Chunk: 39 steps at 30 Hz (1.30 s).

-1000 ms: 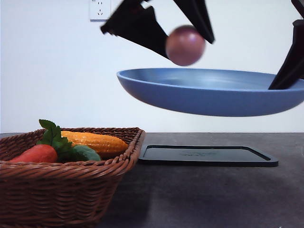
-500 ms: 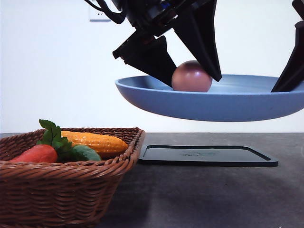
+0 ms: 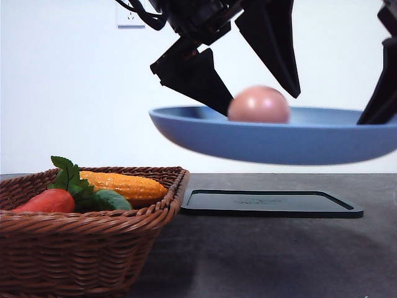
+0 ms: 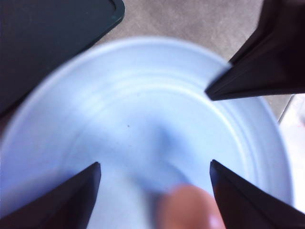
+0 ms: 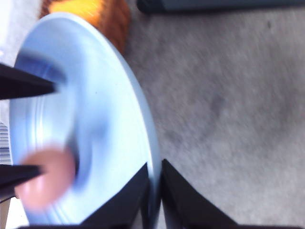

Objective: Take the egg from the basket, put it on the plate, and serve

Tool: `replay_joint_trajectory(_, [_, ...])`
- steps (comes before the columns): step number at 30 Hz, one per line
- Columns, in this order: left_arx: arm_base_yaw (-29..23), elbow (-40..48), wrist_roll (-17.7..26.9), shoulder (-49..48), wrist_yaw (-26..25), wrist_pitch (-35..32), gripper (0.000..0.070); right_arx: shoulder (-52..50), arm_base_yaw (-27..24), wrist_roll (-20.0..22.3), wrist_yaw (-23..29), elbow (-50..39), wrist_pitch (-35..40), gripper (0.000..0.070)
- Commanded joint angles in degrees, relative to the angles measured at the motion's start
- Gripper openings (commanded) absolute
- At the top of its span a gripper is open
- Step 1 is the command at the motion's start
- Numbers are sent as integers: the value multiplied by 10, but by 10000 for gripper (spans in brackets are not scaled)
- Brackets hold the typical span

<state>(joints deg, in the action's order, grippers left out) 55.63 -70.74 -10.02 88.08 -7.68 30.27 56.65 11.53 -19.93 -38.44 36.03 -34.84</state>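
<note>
Egg (image 3: 258, 105), smooth, unmarked and pinkish-brown, lying in the blue plate (image 3: 273, 139) with its long axis roughly level, running left to right in the front view. The plate is held in the air above the black tray (image 3: 271, 203) and the desk (image 3: 260, 261). Left end effector (image 3: 263, 87), fingers spread, stands over the egg, one finger on each side. Right end effector (image 5: 155, 183), fingers pressed together, pinches the plate's rim. The wicker basket (image 3: 80, 248) sits at lower left.
</note>
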Motion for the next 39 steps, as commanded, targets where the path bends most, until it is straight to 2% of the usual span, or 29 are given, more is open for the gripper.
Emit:
replay_joint_trajectory(1, [2,-10,6,-19,-1,0,470,13,2,5,-9,8,5,0])
replay_joint_trajectory(6, [-12,-10,6,-82,20,25,470,54,-3,13,-13,9,16,0])
replay_joint_trajectory(13, [-42,-10,5,-197,24,45,456,121,-23,16,-22,37,63,0])
replay_joint_trajectory(26, [-62,-10,6,-358,24,45,456,345,-88,35,-21,234,95,0])
replay_joint_trajectory(39, [-62,-10,6,-382,24,68,456,570,-116,25,-20,412,78,0])
